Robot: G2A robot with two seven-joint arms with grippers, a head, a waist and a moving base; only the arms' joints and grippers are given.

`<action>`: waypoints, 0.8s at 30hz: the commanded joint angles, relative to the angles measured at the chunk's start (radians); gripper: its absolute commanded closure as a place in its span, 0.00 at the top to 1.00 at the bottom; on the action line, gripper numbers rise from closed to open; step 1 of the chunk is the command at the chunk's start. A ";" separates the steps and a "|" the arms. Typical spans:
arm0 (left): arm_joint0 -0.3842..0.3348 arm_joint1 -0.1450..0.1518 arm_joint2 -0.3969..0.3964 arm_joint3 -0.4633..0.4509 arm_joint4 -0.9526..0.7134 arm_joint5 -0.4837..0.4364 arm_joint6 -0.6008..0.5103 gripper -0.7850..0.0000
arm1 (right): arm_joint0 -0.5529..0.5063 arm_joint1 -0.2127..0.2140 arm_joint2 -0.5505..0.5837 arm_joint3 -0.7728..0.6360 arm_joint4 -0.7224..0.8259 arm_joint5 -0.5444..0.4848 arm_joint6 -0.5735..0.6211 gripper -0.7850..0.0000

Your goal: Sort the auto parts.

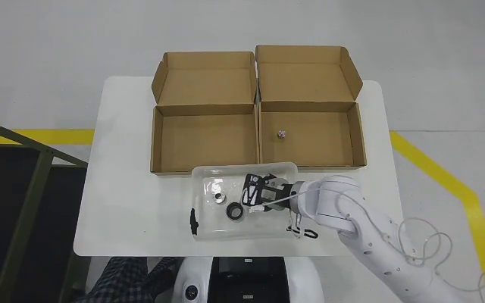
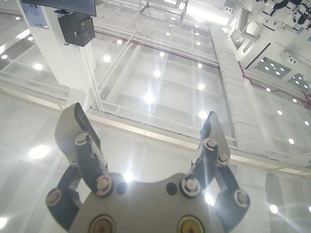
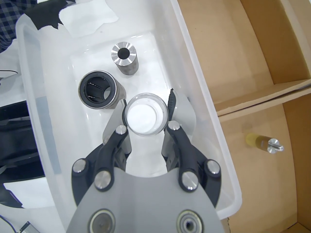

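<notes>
Top view: a clear plastic tub (image 1: 242,168) sits at the near edge of the white table (image 1: 121,189), with two open cardboard boxes side by side just beyond it, so parts can go from the tub into either box with a short move. The right claw (image 3: 148,103) is above the tub, its fingers (image 3: 171,103) pressed against opposite sides of a clear ring (image 3: 145,118) that is off the tub floor. This looks like a firm hold. A black-lined metal sleeve (image 3: 99,93) stands just beside the ring on its left, and a steel plug (image 3: 125,58) stands a little farther left, both untouched. The right box (image 1: 311,140) holds one small part (image 1: 282,134), while the left box (image 1: 204,144) looks bare, so most of the sorting probably lies ahead. The left claw (image 2: 144,111) is spread wide and empty, pointing up at the ceiling (image 2: 170,73), apparently parked out of the way.
</notes>
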 commanded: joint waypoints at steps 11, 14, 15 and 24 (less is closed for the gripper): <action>0.000 0.000 0.000 0.000 0.000 0.000 0.000 1.00 | -0.069 0.023 0.096 -0.167 0.040 -0.048 -0.042 0.00; 0.000 0.000 0.000 0.000 0.000 0.000 0.000 1.00 | -0.082 0.027 0.121 -0.188 0.066 -0.058 -0.075 0.00; 0.000 0.000 0.000 0.000 0.000 0.000 0.000 1.00 | -0.085 0.028 0.128 -0.193 0.081 -0.060 -0.093 0.00; 0.000 0.000 0.000 0.000 0.000 0.000 0.000 1.00 | -0.100 0.033 0.210 -0.206 0.179 -0.062 -0.233 0.00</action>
